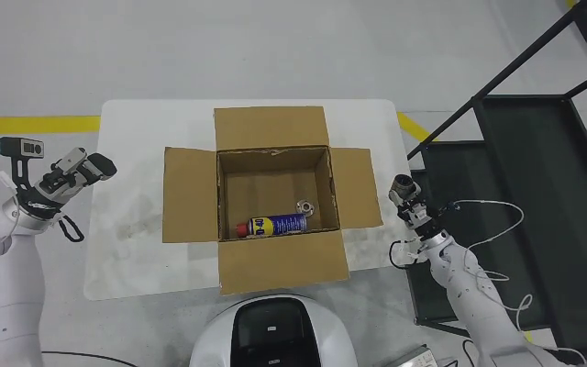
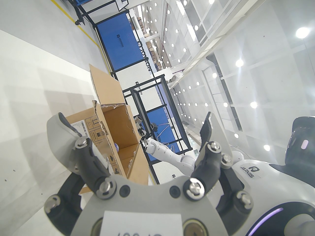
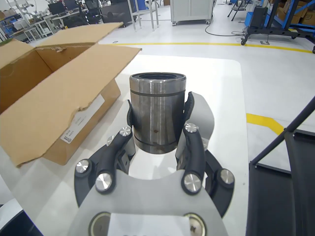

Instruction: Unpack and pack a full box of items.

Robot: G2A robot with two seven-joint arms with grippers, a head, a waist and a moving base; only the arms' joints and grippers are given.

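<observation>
right tool (image 3: pixel 158 109) (image 1: pixel 404 192): is clenching on the cylinder, one finger pressing each side of its lower half. It is hovering at the tabletop's right edge.
cylinder (image 3: pixel 157 94) (image 1: pixel 400 186): grey steel and hollow, it is sticking out past the fingertips with its open end pointing up.
left tool (image 2: pixel 134 117) (image 1: pixel 92 170): is released, its fingers spreading wide with nothing between them. It is hanging at the tabletop's left edge, well apart from the box.
box (image 1: pixel 271 128) (image 2: pixel 115 124) (image 3: pixel 61 99): brown cardboard, it is sitting open in the middle of the tabletop between the two tools, all four flaps folding outward. It is lying ahead of the left tool's fingertips. One flap is jutting out toward the right tool, near it but not touching.
can (image 1: pixel 272 225): blue with a red cap, it is lying on its side on the box floor, along the wall nearest the robot and well apart from both tools.
metal part (image 1: pixel 305 209): is resting on the box floor just beside the can's end, on the right tool's side. It is too small to identify, possibly a fitting.
tabletop (image 1: pixel 138 138) (image 3: pixel 209 79): white, it is carrying the box and is passing under the right tool.
rack (image 3: pixel 283 173) (image 1: pixel 523 147): black, it is standing on the right tool's outer side, away from the box.
</observation>
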